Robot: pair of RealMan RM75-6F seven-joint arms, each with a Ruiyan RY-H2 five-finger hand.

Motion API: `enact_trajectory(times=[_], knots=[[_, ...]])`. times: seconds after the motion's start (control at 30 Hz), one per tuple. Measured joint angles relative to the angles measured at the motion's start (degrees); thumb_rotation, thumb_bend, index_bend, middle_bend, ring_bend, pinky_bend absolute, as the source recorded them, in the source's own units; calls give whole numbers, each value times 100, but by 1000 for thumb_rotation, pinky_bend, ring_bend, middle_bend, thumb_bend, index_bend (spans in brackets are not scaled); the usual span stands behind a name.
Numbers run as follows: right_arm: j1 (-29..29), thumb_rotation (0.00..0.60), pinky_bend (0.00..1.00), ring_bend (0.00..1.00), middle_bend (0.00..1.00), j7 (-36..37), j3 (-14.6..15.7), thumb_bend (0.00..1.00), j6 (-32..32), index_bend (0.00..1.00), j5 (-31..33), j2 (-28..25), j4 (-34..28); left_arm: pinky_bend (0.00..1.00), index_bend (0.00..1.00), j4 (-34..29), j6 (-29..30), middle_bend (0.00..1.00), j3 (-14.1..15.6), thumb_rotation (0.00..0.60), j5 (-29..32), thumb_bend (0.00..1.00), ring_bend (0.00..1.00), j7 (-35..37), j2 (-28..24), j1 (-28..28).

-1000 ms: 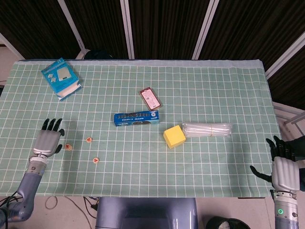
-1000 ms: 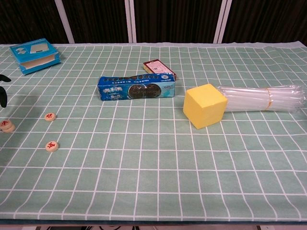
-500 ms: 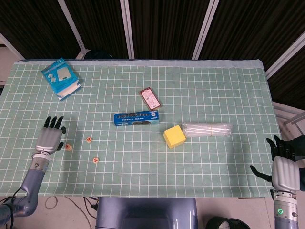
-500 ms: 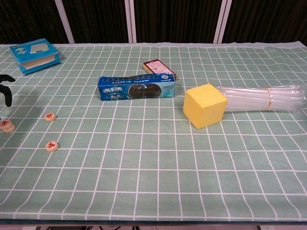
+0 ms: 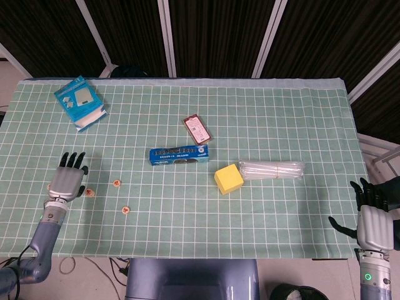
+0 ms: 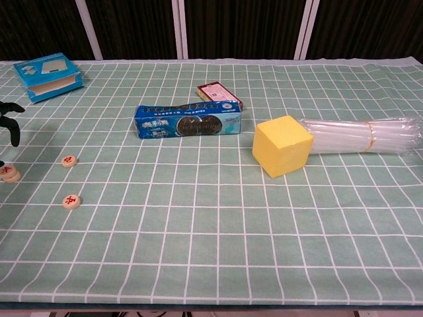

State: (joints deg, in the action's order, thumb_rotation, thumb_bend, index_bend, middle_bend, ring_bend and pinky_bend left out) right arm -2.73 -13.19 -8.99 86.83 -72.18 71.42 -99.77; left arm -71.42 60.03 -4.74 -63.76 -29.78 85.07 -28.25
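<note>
My left hand (image 5: 67,179) hovers over the table's left side with its fingers spread and nothing in it; in the chest view only its dark fingertips (image 6: 10,119) show at the left edge. Just to its right lies a round wooden game piece (image 5: 90,192) (image 6: 9,174), with two more pieces (image 5: 117,183) (image 5: 125,210) beyond. My right hand (image 5: 371,219) hangs off the table's right front corner, fingers apart and empty. A blue cookie pack (image 5: 179,154) (image 6: 187,121), a yellow block (image 5: 229,179) (image 6: 282,145) and a bundle of clear straws (image 5: 272,169) (image 6: 360,135) lie mid-table.
A small red packet (image 5: 197,129) (image 6: 219,94) lies behind the cookie pack. A blue open box (image 5: 80,102) (image 6: 48,76) sits at the far left. The green checked cloth (image 5: 262,112) covers the whole table; dark panels stand behind.
My left hand has moved slightly forward and to the right, toward the nearest game piece. The right hand and all objects stayed where they were.
</note>
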Motion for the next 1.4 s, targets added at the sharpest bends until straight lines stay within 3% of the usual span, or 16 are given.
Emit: enact_trajectory(times=[1.0,1.4], knots=[[5,600,0,13,52,-14,-16,267,13,118,36,5,-15,0,411,-61,65,43,42,600,-109,290,0,-58,40,1],[2,600,0,12,53,-4,-7,266,-5,118,29,-4,-34,0,362,-477,161,43,-57,600,-151,280,0,185,-268,38]])
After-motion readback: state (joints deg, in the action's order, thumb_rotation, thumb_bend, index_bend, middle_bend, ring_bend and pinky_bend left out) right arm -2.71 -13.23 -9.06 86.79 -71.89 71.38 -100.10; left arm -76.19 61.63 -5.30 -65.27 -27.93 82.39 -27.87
